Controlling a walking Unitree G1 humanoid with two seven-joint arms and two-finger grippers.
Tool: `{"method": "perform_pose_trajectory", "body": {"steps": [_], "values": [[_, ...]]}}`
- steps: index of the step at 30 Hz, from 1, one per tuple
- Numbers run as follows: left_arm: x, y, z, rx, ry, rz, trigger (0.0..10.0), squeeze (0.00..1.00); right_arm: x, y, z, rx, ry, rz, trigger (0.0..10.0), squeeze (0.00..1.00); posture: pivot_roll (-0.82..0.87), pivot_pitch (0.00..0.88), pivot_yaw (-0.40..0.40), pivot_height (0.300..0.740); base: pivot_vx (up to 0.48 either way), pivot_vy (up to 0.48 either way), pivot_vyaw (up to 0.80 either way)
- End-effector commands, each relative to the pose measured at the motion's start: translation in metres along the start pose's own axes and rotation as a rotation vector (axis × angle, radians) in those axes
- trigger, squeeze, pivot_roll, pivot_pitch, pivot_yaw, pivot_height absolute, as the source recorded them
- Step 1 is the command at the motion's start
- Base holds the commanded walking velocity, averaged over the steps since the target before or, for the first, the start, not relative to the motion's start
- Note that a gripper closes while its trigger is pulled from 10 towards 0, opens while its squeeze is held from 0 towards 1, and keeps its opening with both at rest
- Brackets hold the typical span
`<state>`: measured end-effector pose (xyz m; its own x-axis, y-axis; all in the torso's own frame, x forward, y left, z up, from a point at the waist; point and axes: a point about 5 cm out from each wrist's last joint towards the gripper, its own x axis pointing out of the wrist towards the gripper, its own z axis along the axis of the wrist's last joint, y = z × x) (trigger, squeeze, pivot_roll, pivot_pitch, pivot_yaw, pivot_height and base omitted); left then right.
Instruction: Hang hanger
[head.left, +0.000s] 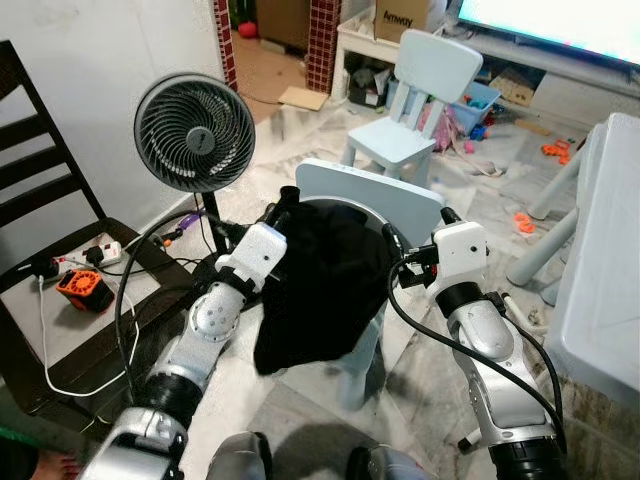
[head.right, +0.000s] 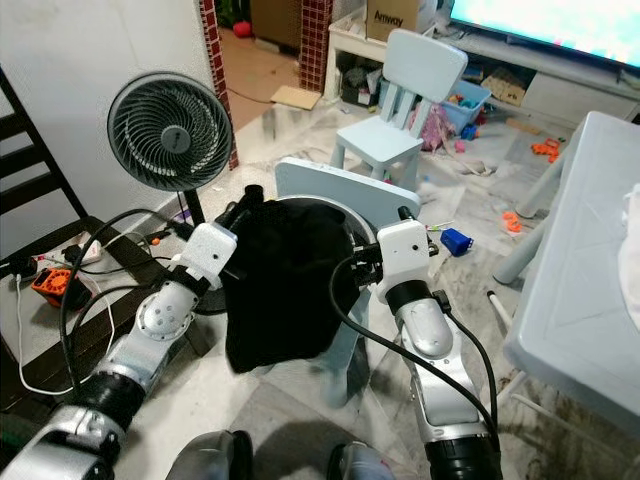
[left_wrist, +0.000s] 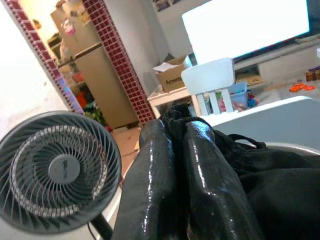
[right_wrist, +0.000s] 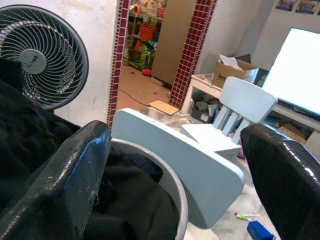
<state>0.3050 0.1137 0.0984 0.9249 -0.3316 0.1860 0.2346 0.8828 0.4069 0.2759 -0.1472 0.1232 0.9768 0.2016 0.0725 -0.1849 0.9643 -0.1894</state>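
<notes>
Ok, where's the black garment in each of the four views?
Left eye view: black garment at centre, draped over the basin on the near chair.
Right eye view: centre-left.
Left wrist view: bunched at the shut fingers.
Right wrist view: beside the basin rim.
Shared landmark: the fan.

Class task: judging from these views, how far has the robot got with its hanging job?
Done: the left gripper is shut on the black garment, lifted over the basin. In hand: the right gripper hangs open beside it. Left: no hanger or rail can be made out, so hanging is not yet done.
</notes>
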Motion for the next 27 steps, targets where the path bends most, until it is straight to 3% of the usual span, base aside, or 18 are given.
{"method": "perform_pose_trajectory", "body": {"steps": [1,5,12,16,21,24,25,27], "values": [[-0.001,0.006,0.005,-0.048,0.005,0.064,0.0,0.00,-0.003,-0.003,-0.003,0.013,0.000,-0.028,10.0,0.00,0.04,0.000,0.020,0.740,0.000,0.000,0.00],[-0.004,-0.001,0.014,-0.111,0.004,0.049,0.0,0.00,-0.006,-0.006,-0.010,0.040,0.014,-0.061,10.0,0.00,0.05,0.000,0.020,0.740,0.000,0.000,0.00],[0.011,-0.009,0.049,-0.191,-0.058,-0.088,0.0,0.00,0.003,-0.022,-0.014,0.093,0.017,-0.148,10.0,0.00,0.07,0.000,0.027,0.740,0.000,0.000,0.00],[0.011,-0.011,0.051,-0.211,-0.054,-0.130,0.0,0.00,0.006,-0.023,-0.013,0.091,0.012,-0.150,10.0,0.00,0.07,0.000,0.028,0.740,0.000,0.000,0.00],[0.002,-0.013,0.045,-0.233,-0.014,-0.157,0.0,0.00,0.007,-0.023,-0.014,0.091,0.006,-0.154,10.0,0.00,0.06,0.000,0.029,0.740,0.000,0.000,0.00],[-0.011,-0.012,0.030,-0.246,0.060,-0.141,0.0,0.00,0.003,-0.029,-0.017,0.083,0.014,-0.184,10.0,0.00,0.05,0.000,0.029,0.740,0.000,0.000,0.00],[-0.016,-0.013,0.024,-0.263,0.089,-0.133,1.0,0.00,0.000,-0.032,-0.021,0.088,0.027,-0.204,10.0,0.00,0.03,0.000,0.033,0.740,0.000,0.000,0.00],[-0.026,-0.016,0.015,-0.287,0.136,-0.126,0.2,0.00,-0.007,-0.039,-0.029,0.097,0.061,-0.251,10.0,0.00,0.03,0.000,0.036,0.740,0.000,0.000,0.00]]}}
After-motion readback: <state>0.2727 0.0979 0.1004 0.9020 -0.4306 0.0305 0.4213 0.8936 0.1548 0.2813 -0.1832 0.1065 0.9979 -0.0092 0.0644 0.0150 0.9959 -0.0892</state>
